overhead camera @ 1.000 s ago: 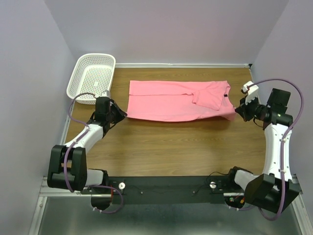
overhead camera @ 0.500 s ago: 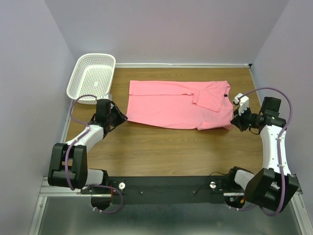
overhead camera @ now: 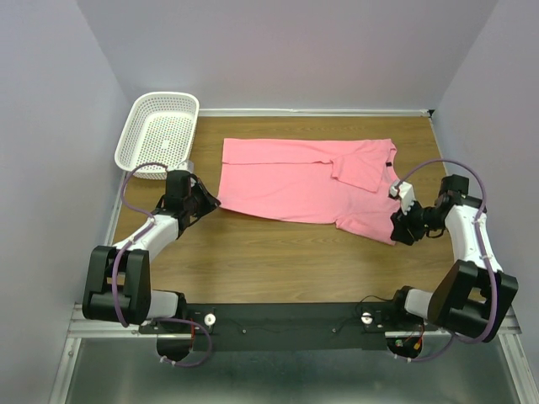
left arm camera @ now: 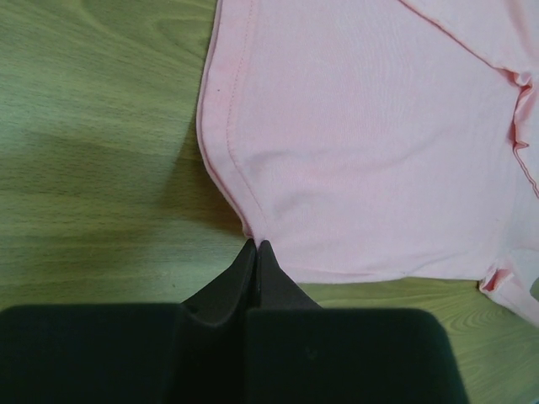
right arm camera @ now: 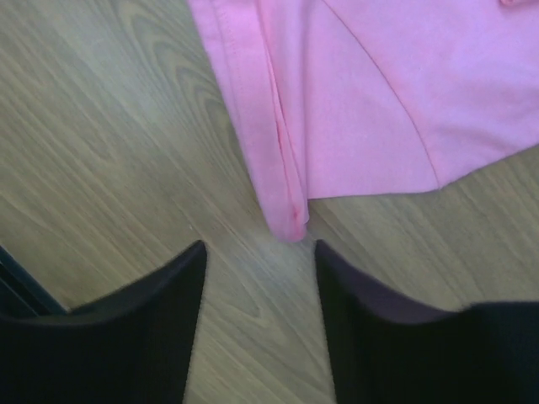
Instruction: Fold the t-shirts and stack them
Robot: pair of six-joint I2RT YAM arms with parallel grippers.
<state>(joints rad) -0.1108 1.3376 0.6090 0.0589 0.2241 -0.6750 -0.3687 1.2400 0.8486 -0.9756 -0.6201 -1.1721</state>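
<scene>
Pale lilac walls enclose the evenly lit wood-grain table on three sides.

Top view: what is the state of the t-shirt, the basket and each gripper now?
t-shirt, partly folded, lying flat.
basket, upright, empty.
left gripper, shut on the t-shirt's corner.
right gripper, open, the t-shirt's corner lying free before it.

Right tool — nearer, now open
</scene>
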